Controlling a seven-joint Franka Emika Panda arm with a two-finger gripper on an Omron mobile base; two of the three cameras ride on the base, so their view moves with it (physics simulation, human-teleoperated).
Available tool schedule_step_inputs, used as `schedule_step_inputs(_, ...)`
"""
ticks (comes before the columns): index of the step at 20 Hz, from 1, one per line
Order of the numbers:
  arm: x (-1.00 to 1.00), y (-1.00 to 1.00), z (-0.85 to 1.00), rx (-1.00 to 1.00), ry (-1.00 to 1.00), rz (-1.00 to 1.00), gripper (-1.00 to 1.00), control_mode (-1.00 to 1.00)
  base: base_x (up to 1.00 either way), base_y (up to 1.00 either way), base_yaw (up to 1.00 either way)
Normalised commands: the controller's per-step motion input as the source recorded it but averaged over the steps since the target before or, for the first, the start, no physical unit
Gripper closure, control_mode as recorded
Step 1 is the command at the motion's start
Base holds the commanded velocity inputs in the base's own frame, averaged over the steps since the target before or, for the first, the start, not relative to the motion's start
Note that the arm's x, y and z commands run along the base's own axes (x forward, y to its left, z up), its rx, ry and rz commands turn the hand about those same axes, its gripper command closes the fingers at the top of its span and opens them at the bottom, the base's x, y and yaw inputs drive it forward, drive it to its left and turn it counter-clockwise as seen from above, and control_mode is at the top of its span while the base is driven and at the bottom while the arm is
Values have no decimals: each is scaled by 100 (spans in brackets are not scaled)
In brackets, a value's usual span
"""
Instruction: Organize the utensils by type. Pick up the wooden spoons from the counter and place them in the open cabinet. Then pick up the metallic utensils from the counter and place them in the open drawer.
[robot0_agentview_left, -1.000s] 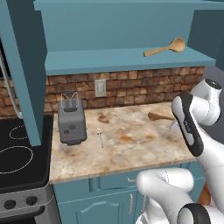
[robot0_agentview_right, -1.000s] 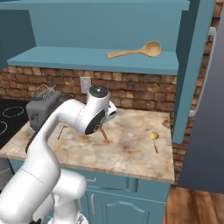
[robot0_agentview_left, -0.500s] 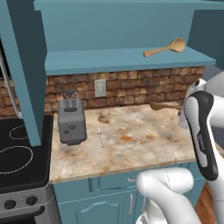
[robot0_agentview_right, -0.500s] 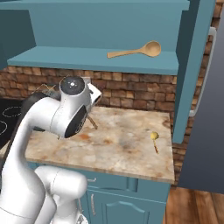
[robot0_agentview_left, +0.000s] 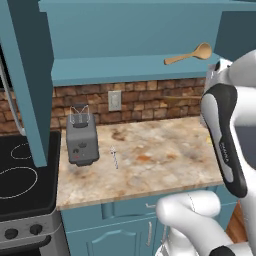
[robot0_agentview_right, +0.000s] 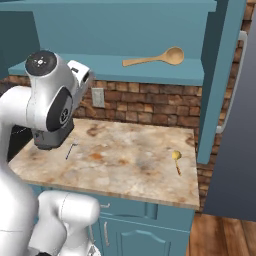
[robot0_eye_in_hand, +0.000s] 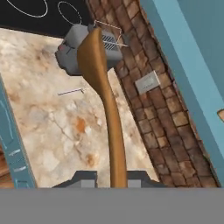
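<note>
My gripper (robot0_eye_in_hand: 118, 177) is shut on the handle of a wooden spoon (robot0_eye_in_hand: 104, 83), whose oval bowl points away over the counter (robot0_eye_in_hand: 43, 131). The spoon hangs in the air at backsplash height, below the shelf of the open cabinet (robot0_agentview_left: 125, 70). A second wooden spoon (robot0_agentview_left: 187, 54) (robot0_agentview_right: 155, 57) lies on that shelf. One thin silver utensil (robot0_agentview_left: 115, 156) (robot0_agentview_right: 71, 150) (robot0_eye_in_hand: 70, 92) lies on the counter (robot0_agentview_left: 165, 165) near the toaster. A metallic utensil with a yellow end (robot0_agentview_right: 176, 161) lies at the counter's right. The open drawer is out of view.
A grey toaster (robot0_agentview_left: 80, 135) (robot0_eye_in_hand: 72, 48) stands at the counter's left by the brick backsplash and a wall outlet (robot0_agentview_left: 114, 100). A black stove (robot0_agentview_left: 20, 175) adjoins it. The cabinet door (robot0_agentview_right: 220, 75) hangs open on the right, another (robot0_agentview_left: 25, 75) on the left.
The arm has lifted the wooden spoon from just above the counter up toward the cabinet shelf. The other utensils have stayed put.
</note>
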Motion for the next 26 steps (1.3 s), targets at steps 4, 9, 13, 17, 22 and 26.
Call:
schedule_step_inputs(4, 0, 15, 80, -15, -14, 0, 100, -100, 0, 0, 0)
schedule_step_inputs(9, 25, 0, 28, -8, -15, 0, 100, -100, 0, 0, 0)
schedule_step_inputs(13, 69, 3, -5, -7, -5, 0, 100, -100, 0, 0, 0)
schedule_step_inputs(17, 84, 8, -3, -1, 0, 0, 100, -100, 0, 0, 0)
schedule_step_inputs(22, 74, 26, 0, 0, 0, 0, 100, -100, 0, 0, 0)
schedule_step_inputs(26, 69, 45, 0, 0, 0, 0, 100, -100, 0, 0, 0)
